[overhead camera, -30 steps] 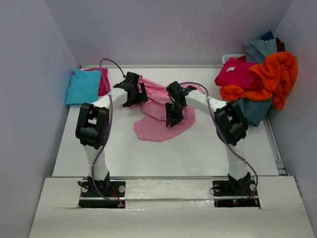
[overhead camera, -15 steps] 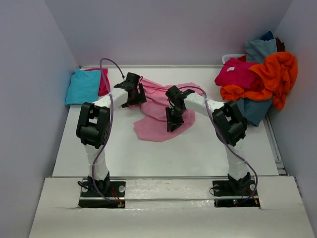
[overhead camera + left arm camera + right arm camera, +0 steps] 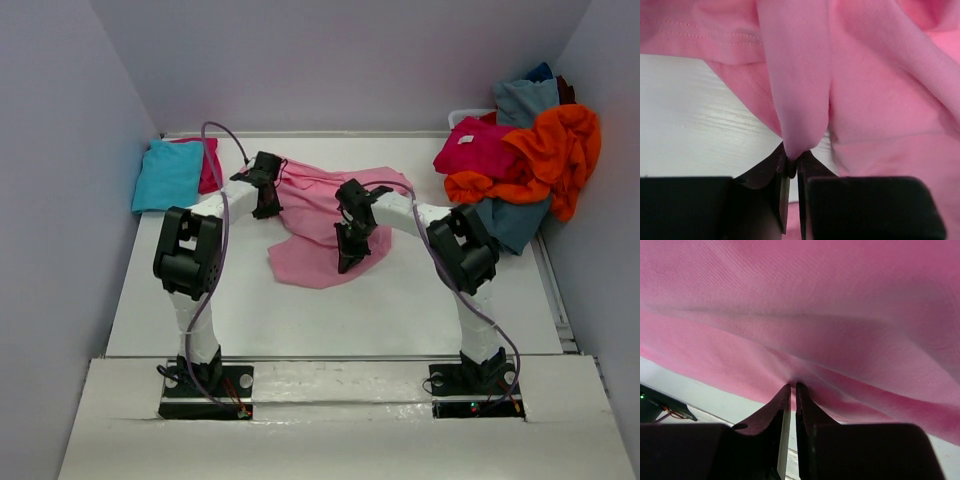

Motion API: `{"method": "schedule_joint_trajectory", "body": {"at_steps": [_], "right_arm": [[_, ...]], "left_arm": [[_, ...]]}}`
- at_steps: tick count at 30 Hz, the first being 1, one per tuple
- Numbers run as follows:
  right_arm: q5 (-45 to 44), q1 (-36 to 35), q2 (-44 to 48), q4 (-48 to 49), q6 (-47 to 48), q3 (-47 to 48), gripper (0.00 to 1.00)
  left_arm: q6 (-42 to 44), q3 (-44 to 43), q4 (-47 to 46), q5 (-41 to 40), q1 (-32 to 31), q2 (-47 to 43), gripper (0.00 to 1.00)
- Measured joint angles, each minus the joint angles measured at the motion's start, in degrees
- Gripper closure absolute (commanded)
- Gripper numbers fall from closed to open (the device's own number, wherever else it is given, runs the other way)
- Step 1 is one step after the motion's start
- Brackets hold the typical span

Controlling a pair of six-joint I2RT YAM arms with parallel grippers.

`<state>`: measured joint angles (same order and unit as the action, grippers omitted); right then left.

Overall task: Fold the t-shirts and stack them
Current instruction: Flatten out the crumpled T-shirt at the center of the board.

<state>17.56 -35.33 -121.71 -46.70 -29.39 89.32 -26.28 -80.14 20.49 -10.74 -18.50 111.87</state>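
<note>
A white table (image 3: 200, 300) carries the scene, with the robot's two arms reaching out from its near edge. At the far right corner, a loose heap of t-shirts is topped by an orange shirt (image 3: 560, 150), with a magenta shirt (image 3: 478, 148) beside it and a grey-blue shirt (image 3: 525, 100) behind.

The light pink t-shirt (image 3: 315, 225) lies crumpled mid-table between the two arms, rumpled into soft ridges and unfolded. Its longer run slants from the far right toward the near left. Which end is the collar cannot be told. A stitched hem shows at the top left of the left wrist view, where the cloth (image 3: 865, 100) meets bare table.

At the far left corner, a folded turquoise shirt (image 3: 168, 175) lies flat, partly covering a second magenta piece (image 3: 210, 165).

The left gripper (image 3: 266, 205) sits at the shirt's far left edge. Its jaws are pressed nearly together, pinching a narrow raised fold of pink cloth at the tips (image 3: 791, 167). The right gripper (image 3: 347, 258) sits at the shirt's near right edge, its jaws likewise drawn to a thin slit (image 3: 792, 390), the tips at the pink fabric (image 3: 815, 300) with nothing pinched between them.
</note>
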Motion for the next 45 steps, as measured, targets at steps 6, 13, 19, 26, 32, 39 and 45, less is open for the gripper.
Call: {"method": "schedule_joint_trajectory", "body": {"at_steps": [6,13,19,26,32,39,45], "right_arm": [[0.2,-0.1,1.7,1.3,0.0,-2.8,0.85],[-2.2,-0.7,7.8,0.7,0.0,-11.2,0.85],[-5.4,-0.8,13.6,-1.7,-0.7,-17.7,0.85],[-8.9,-0.8,21.1,-5.8,-2.7,-21.1,0.86],[-10.5,-0.8,25.2,-6.8,-4.1,-22.8,0.83],[-9.8,-0.8,19.3,-6.7,-3.0,-17.9,0.50],[-7.9,-0.8,12.1,-5.7,-1.5,-9.1,0.47]], "left_arm": [[-0.3,0.0,0.6,-0.2,0.2,-0.9,0.94],[-0.2,0.0,2.1,-1.4,0.2,-4.6,0.94],[0.3,1.0,3.1,-2.3,0.2,-8.4,0.94],[0.7,4.2,5.5,-2.4,0.2,-10.8,0.94],[1.3,6.7,7.0,-2.9,0.2,-13.9,0.94],[1.5,6.7,7.2,-2.9,0.2,-14.1,0.94],[1.8,5.0,7.5,-2.8,0.2,-12.9,0.94]]}}
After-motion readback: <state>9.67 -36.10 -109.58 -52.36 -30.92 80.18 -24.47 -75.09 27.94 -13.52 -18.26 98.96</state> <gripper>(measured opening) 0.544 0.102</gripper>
